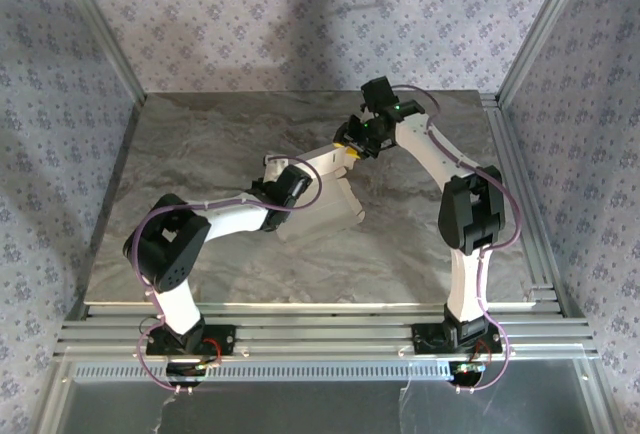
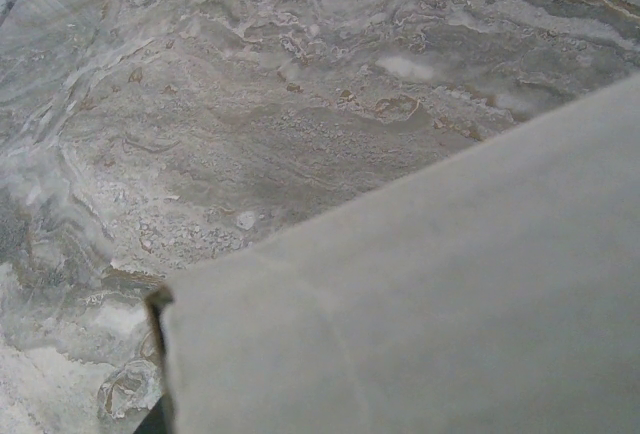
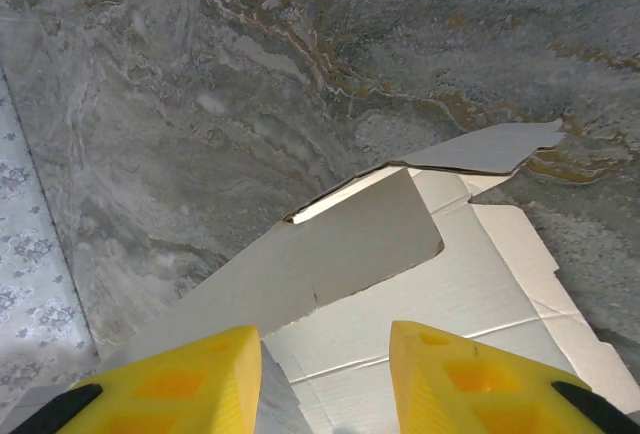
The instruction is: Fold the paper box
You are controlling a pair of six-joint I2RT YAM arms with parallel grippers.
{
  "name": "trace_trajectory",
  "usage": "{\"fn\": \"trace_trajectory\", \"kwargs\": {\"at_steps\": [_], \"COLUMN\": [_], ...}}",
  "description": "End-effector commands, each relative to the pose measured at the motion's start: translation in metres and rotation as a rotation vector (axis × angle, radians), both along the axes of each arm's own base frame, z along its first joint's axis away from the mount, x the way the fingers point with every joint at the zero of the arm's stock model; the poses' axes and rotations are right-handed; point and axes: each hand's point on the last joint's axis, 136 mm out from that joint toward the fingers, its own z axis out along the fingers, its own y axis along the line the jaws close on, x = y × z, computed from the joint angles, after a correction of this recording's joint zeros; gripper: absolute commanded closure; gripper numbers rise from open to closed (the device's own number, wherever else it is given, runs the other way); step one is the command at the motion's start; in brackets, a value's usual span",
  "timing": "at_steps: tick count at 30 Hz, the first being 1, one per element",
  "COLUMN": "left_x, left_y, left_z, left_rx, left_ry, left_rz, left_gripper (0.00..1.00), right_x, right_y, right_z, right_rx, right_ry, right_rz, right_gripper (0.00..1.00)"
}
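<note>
Cardboard of the paper box point(image 2: 450, 304) sits so close to the left wrist camera that it blurs and covers the fingers, leaving just a dark sliver at its lower left corner that is too small to name. From above, the left tool point(image 1: 282, 176) is closed on the box's left end, though the pinch point is hidden under the wrist. The box point(image 1: 340, 204) sits mid-bench, now partly folded. Its long axis runs left to right, rising a little toward the far right, and one grey panel slants down toward the near side. The marbled bench point(image 1: 200, 144) lies bare around it. At the box's right end the right tool point(image 1: 355, 149) hangs with its yellow fingers point(image 3: 190, 384) apart. In its wrist view a grey flap stands up over the white creased panels point(image 3: 450, 284), running under the left finger. Whether either finger touches the card I cannot tell. Patterned wall point(image 3: 25, 214) edges that view
</note>
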Motion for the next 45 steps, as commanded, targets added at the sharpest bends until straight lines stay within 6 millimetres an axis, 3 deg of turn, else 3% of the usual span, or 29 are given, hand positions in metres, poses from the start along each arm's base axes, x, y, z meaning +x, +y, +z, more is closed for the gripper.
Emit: {"fn": "trace_trajectory", "kwargs": {"at_steps": [1,7,13,20,30,45], "left_x": [-0.003,0.002,0.004,0.006,0.011,0.017], "left_y": [0.007,0.004,0.001,0.000,-0.005,-0.010], "left_z": [-0.007,-0.006,-0.006,-0.008,-0.010,-0.009], "left_rx": [0.099,0.098,0.102,0.108,0.111,0.111], "left_ry": [0.051,0.050,0.050,0.046,0.042,0.039], "left_rz": [-0.018,-0.021,-0.028,-0.031,-0.034,-0.040], "left_gripper": [1.00,1.00,1.00,1.00,1.00,1.00], "right_x": [0.002,0.008,0.019,0.022,0.024,0.032], "right_y": [-0.007,0.000,0.002,-0.006,0.005,0.016], "right_z": [0.019,0.007,0.011,-0.004,-0.018,-0.006], "right_rx": [-0.026,-0.021,-0.034,-0.086,-0.060,0.107], "right_ry": [-0.061,-0.040,-0.073,-0.074,-0.048,-0.041], "right_rz": [0.021,0.033,0.036,0.045,0.058,-0.031], "right_gripper": [0.60,0.60,0.60,0.61,0.64,0.79]}}
